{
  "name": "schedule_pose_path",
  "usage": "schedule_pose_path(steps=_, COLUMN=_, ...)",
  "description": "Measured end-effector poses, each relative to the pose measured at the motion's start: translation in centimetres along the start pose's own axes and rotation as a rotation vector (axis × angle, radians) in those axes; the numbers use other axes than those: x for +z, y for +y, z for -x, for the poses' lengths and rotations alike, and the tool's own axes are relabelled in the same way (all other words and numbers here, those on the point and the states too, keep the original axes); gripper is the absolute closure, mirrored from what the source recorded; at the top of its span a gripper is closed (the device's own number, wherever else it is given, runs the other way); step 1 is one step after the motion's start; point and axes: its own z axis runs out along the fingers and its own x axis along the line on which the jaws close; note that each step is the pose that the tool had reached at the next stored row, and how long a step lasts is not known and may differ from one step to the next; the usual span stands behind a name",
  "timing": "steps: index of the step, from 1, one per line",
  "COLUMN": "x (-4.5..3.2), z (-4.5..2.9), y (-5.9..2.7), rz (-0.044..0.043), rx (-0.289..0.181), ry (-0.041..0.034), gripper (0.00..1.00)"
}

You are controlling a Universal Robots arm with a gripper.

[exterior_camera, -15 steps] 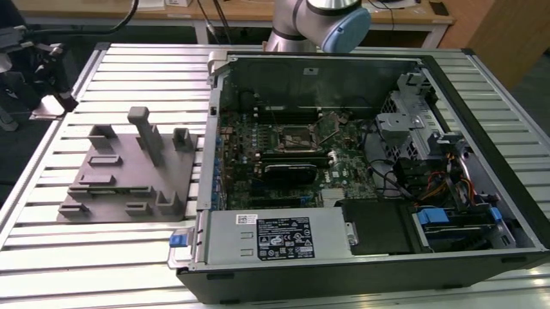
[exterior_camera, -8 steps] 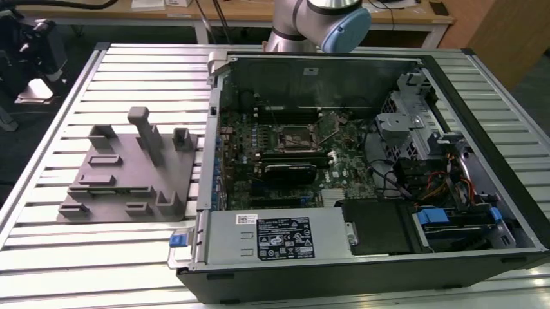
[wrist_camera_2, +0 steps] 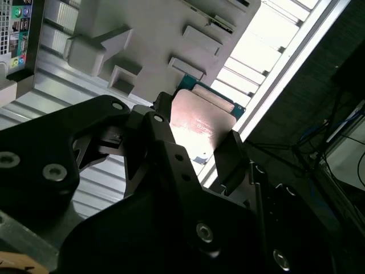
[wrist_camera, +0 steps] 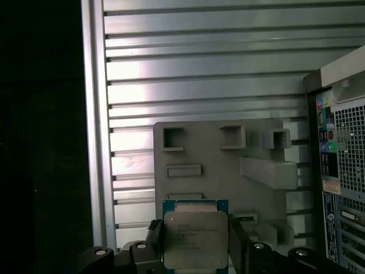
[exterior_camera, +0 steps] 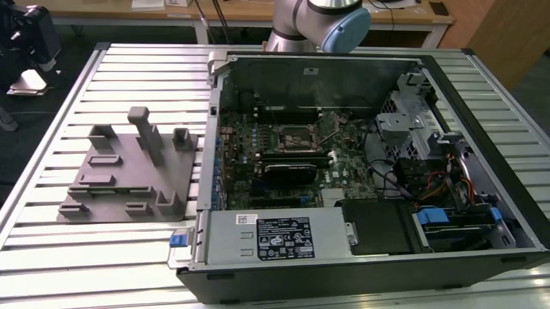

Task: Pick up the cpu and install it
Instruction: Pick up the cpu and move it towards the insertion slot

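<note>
A grey fixture (exterior_camera: 129, 174) is seen at the exterior view's left, an open computer case (exterior_camera: 361, 161) at its right. In the first wrist view the square, silvery-topped, green-rimmed cpu (wrist_camera: 195, 240) is gripped between the fingers (wrist_camera: 236, 240) over the fixture, its metal top turned to the camera

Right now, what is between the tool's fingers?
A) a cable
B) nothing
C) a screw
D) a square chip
D: in the first wrist view the cpu, a flat square chip, sits clamped between the fingers of the tool.
</note>
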Motion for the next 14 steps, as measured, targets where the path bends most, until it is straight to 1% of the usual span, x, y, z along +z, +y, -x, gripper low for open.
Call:
schedule_pose_path(steps=3, x=-0.01, z=0.02, y=0.01, rz=-0.0001, rx=0.000, ry=0.0001, gripper=0.46)
schedule_pose_path(steps=5, x=-0.01, z=0.19, y=0.02, rz=-0.0001, rx=0.000, ry=0.0002, gripper=0.46)
schedule_pose_path(steps=14, x=0.04, z=1.53, y=0.12, rz=-0.0001, rx=0.000, ry=0.0001, gripper=0.46)
